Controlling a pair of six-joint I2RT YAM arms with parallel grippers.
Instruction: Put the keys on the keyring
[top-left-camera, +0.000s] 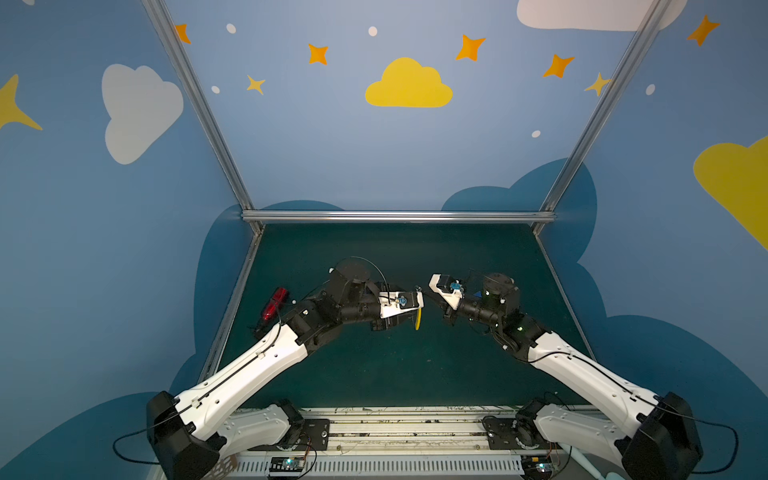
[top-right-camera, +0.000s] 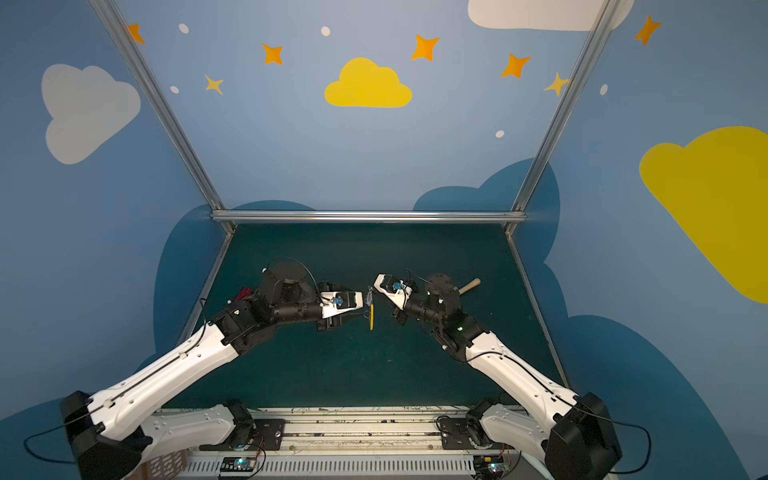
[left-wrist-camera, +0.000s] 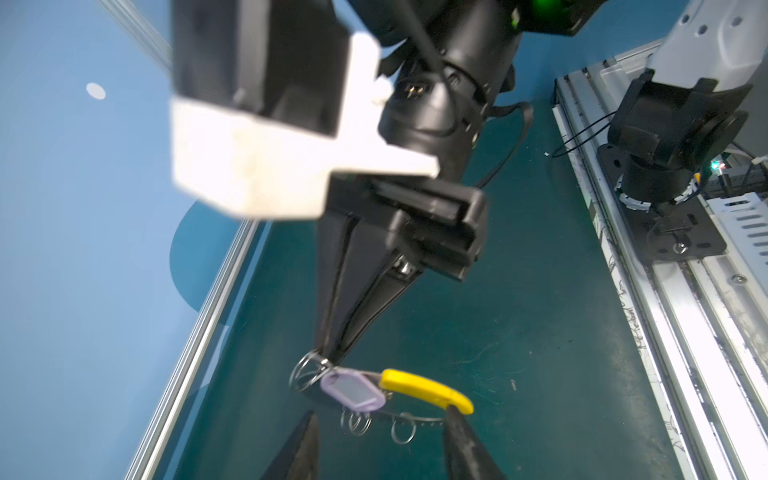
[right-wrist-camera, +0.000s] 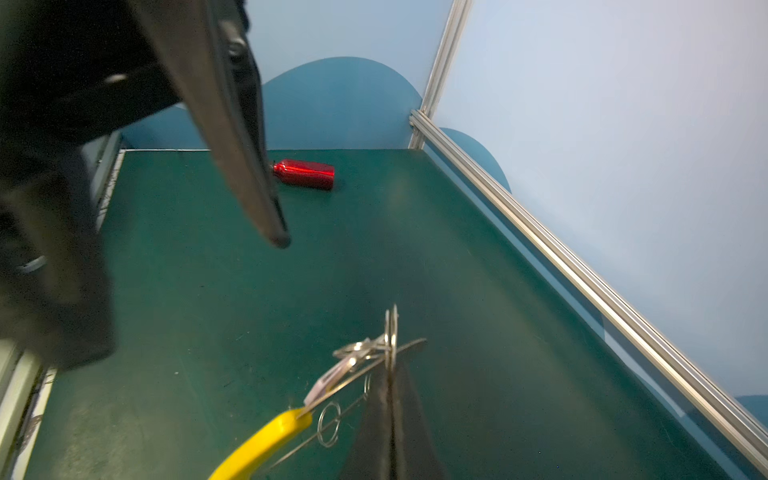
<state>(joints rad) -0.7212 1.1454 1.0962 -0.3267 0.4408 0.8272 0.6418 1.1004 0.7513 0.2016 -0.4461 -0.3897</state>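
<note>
Right fingers — keyring between, keys alongside

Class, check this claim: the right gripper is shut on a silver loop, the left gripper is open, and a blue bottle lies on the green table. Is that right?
The bottle is red, not blue; the right wrist view shows it. The rest stands: right gripper shut on a silver loop, left gripper open, bottle on the green table.
</note>
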